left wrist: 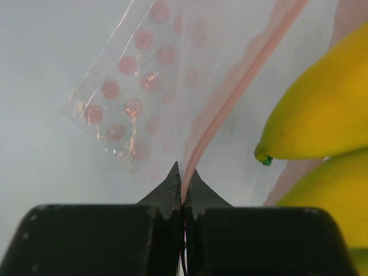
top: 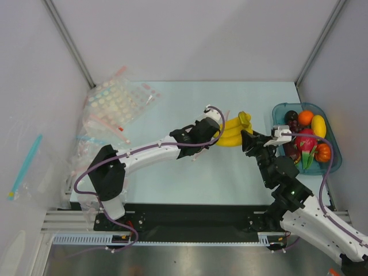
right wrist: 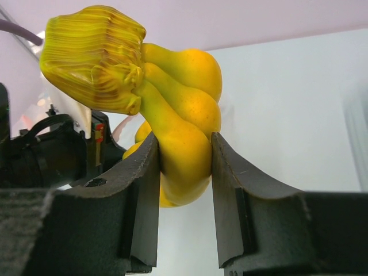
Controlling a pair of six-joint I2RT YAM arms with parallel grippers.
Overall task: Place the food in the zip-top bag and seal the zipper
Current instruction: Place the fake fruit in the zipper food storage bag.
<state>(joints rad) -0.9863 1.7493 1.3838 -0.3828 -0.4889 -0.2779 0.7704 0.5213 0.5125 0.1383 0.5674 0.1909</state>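
From above, the banana bunch [top: 232, 133] is gripped from its right side by the right gripper [top: 247, 138]. The left gripper [top: 214, 135] reaches in at the bunch's left. Well to the bunch's right, the teal tray [top: 335, 167] holds the dragon fruit [top: 306, 141], orange fruit [top: 305, 117] and dark fruit [top: 291, 116]. The left wrist view shows that gripper's jaws pressed fully together on the zipper [left wrist: 230, 98] of the zip-top bag [left wrist: 230, 40], just left of the bunch. In the right wrist view, the partly parted jaws clamp one banana of the bunch.

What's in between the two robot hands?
The yellow banana bunch, in the top view. The right gripper holds it; the left gripper beside it pinches the pink zipper strip.
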